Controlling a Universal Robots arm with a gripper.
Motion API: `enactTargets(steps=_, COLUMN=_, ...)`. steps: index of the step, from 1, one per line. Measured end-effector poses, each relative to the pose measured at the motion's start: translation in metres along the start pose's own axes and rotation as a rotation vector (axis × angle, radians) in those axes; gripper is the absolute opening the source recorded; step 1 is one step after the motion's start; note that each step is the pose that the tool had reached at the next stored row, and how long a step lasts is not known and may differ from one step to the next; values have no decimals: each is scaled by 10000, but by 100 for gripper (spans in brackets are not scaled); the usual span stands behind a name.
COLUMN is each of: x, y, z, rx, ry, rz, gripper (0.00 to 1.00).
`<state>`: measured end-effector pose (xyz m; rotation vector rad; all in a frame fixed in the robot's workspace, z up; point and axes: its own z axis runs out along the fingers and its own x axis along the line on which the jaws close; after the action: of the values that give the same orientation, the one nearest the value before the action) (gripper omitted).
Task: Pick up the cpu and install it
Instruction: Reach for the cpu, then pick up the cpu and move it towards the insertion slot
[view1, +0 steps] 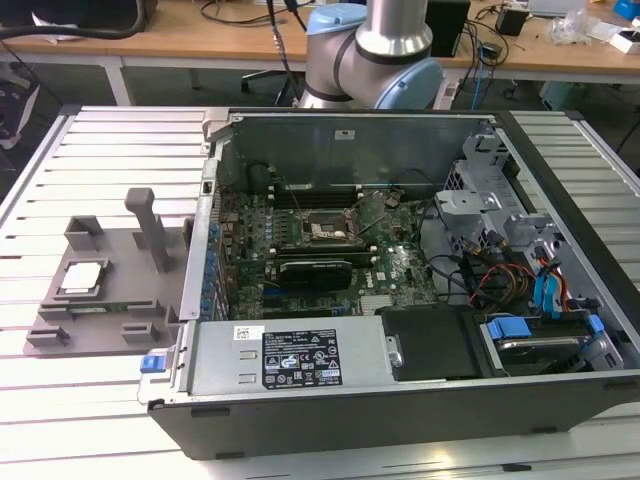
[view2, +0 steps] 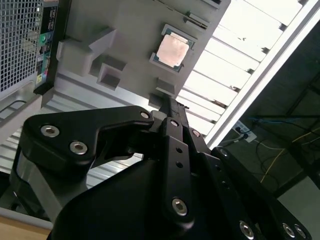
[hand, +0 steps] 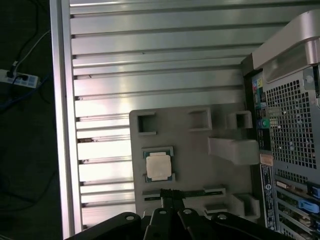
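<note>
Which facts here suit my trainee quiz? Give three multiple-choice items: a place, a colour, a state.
1. Where does the cpu lie?
A) in the motherboard socket
B) on the fixture tray beside the computer case
C) on the floor

2. What colour is the fixture tray?
A) grey
B) red
C) yellow

3. What state is the computer case in?
A) closed
B) lying open
C) standing upright

Key:
1 B: the chip sits in a tray recess, on the exterior view's left of the case.
2 A: the tray is plain grey.
3 B: its motherboard shows from above.
</note>
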<state>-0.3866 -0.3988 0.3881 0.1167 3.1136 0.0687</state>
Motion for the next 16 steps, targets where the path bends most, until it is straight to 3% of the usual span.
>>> enactTargets(steps=4, x=74, y=-6, z=-1, rx=1, ry=0, rz=0, gripper=11)
enactTargets(steps=16, x=79, y=-6, z=-1, rx=1, ry=1, rz=-1, gripper=11)
